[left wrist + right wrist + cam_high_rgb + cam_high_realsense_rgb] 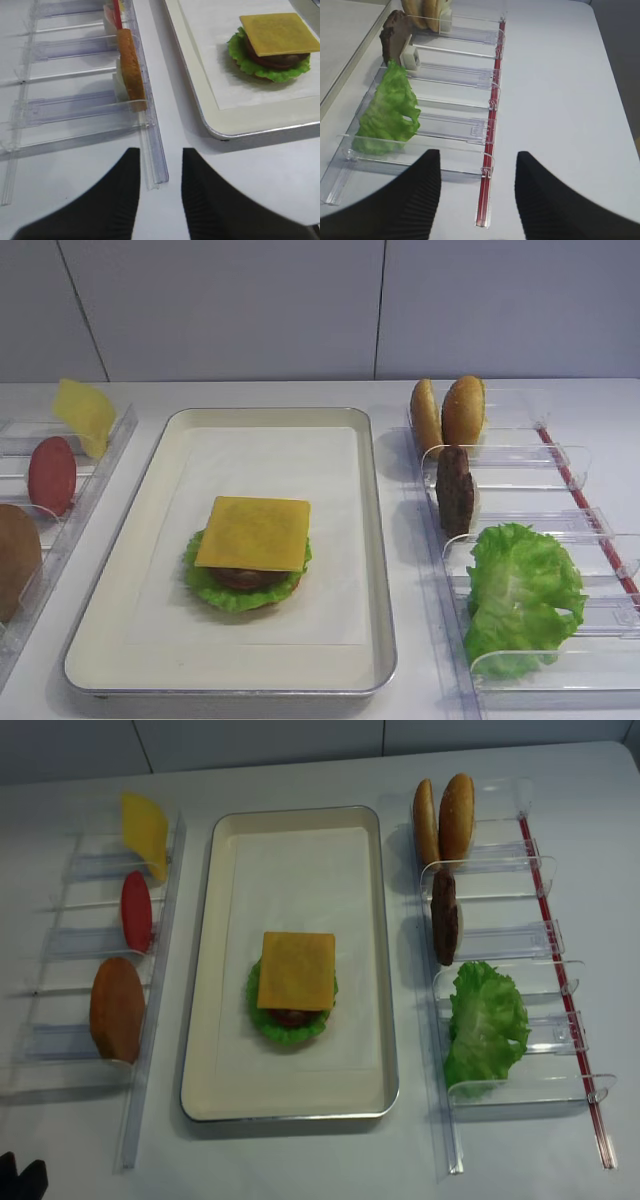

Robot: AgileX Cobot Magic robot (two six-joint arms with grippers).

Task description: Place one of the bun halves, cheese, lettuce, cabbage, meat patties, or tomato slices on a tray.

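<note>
The cream tray [377,540] holds a stack topped by a square of cheese [254,532] over a brown patty and lettuce [205,585]. Another cheese slice [145,832], a tomato slice [136,910] and a bun half [117,1008] stand in the left rack. The right rack holds two bun halves [445,818], a meat patty [444,917] and lettuce [485,1020]. Cabbage is out of view. My left gripper [160,170] is open and empty, well above the table by the left rack's near end. My right gripper [477,175] is open and empty before the right rack's near end.
The clear left rack's rail [152,150] ends just ahead of the left fingers, with the tray's near corner [220,132] to its right. A red strip [487,165] runs along the right rack's outer side. Bare white table lies right of it.
</note>
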